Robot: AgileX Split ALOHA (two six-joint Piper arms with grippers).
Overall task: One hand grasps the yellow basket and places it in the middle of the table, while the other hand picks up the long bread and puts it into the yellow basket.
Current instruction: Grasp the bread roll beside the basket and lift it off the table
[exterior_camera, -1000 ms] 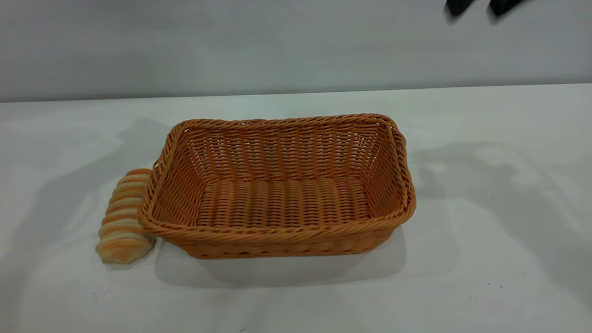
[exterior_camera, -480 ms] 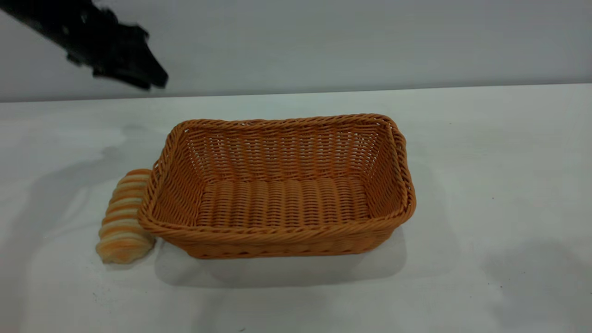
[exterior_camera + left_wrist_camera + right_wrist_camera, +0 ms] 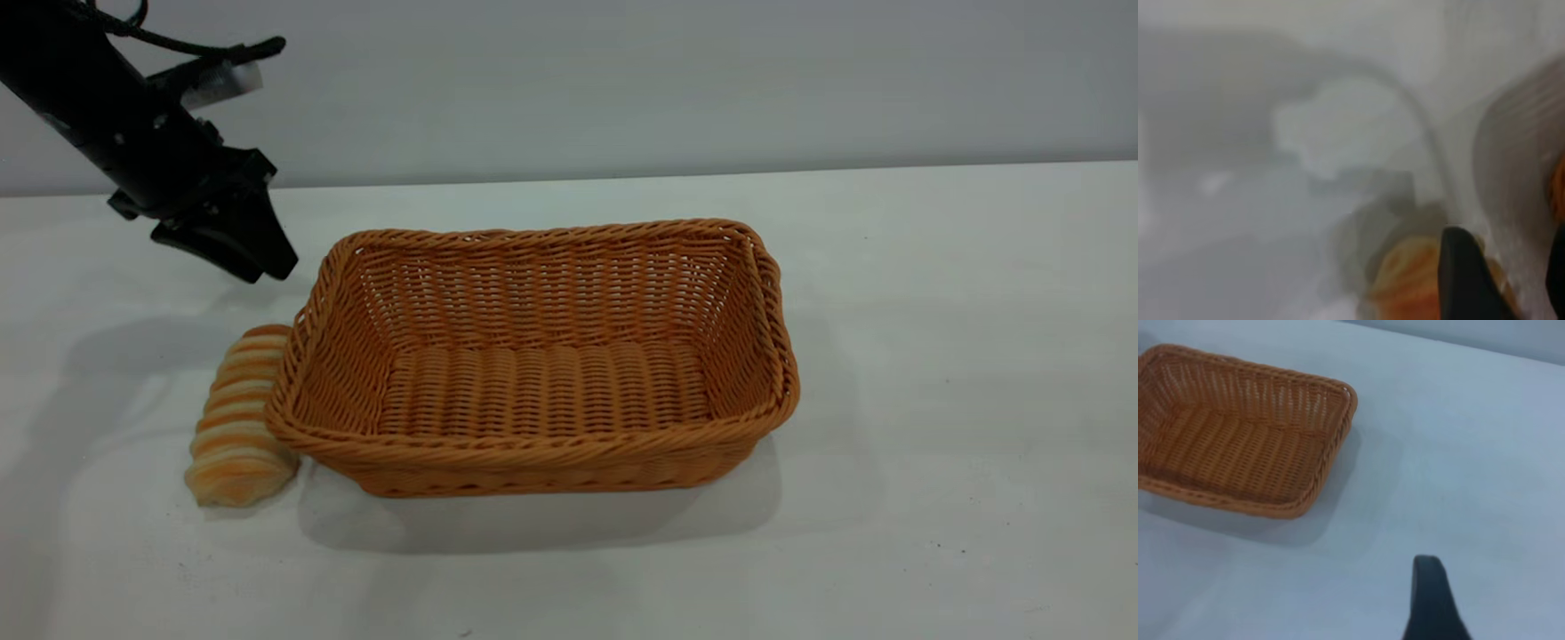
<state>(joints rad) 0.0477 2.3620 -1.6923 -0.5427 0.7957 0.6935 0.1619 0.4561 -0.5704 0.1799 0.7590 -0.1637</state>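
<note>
The yellow basket (image 3: 542, 356) stands empty in the middle of the table; it also shows in the right wrist view (image 3: 1238, 440). The long bread (image 3: 236, 427) lies on the table against the basket's left end, and shows blurred in the left wrist view (image 3: 1405, 283). My left gripper (image 3: 267, 265) hangs open and empty above the table, behind the bread and beside the basket's far left corner; in the left wrist view (image 3: 1511, 267) its jaws stand apart over the bread. My right gripper is out of the exterior view; one finger (image 3: 1430, 593) shows, alone above bare table.
The white table (image 3: 933, 356) has bare surface to the right of the basket and in front of it. A grey wall runs behind the table's far edge.
My left arm has come into view at the top left and lowered toward the bread. My right gripper has left the top right of the exterior view. Basket and bread have not moved.
</note>
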